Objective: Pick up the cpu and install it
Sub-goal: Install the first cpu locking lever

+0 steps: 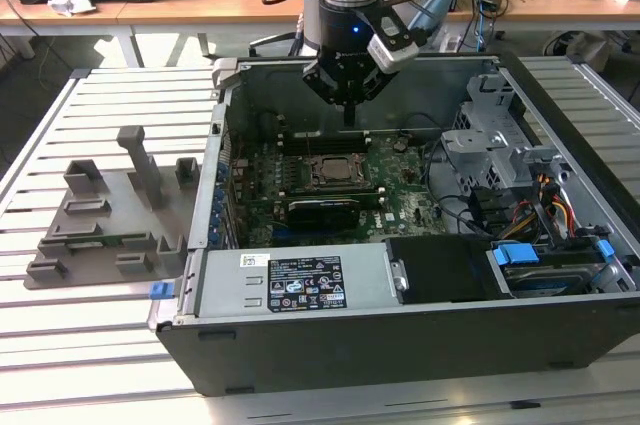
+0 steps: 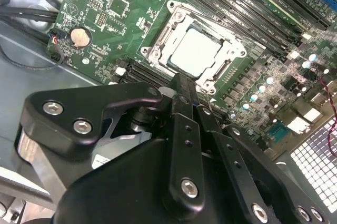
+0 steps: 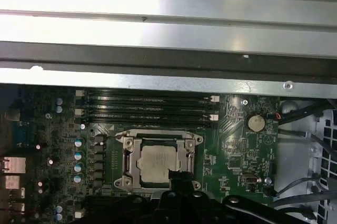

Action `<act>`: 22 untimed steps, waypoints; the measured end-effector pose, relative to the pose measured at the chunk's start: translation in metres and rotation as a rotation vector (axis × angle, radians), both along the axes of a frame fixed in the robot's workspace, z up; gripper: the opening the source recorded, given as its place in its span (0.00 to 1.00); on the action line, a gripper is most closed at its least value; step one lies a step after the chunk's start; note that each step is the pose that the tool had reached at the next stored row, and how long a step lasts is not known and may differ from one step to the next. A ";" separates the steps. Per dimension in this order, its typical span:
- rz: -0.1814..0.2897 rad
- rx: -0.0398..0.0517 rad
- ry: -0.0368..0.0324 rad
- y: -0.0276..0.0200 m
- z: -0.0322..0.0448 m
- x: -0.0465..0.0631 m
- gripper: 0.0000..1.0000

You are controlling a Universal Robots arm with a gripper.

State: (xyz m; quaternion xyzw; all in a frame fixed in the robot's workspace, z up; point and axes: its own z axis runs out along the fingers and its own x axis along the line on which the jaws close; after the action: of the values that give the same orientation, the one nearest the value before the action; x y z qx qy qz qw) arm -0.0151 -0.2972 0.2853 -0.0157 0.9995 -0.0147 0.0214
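cpu (image 2: pixel 196 51): seated in socket (image 2: pixel 156 50) | hand (image 2: pixel 182 80): clenched, empty, raised over cpu, apart

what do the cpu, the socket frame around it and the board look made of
The cpu: likely a metal top, from its pale silver satin sheen. The socket frame: looks like bright stamped metal, with shiny highlights on its edges; the black parts may be plastic. The board: seemingly green coated laminate, matte, dotted with soldered parts.
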 end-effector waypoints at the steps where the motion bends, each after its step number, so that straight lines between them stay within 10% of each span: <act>1: 0.000 0.0000 0.0000 0.0000 0.0000 0.000 0.11; 22: 0.000 0.0003 0.0000 0.0000 0.0000 -0.027 0.11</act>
State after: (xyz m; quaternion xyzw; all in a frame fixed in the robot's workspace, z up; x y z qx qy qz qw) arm -0.0424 -0.2973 0.2853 -0.0157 0.9995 -0.0146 0.0214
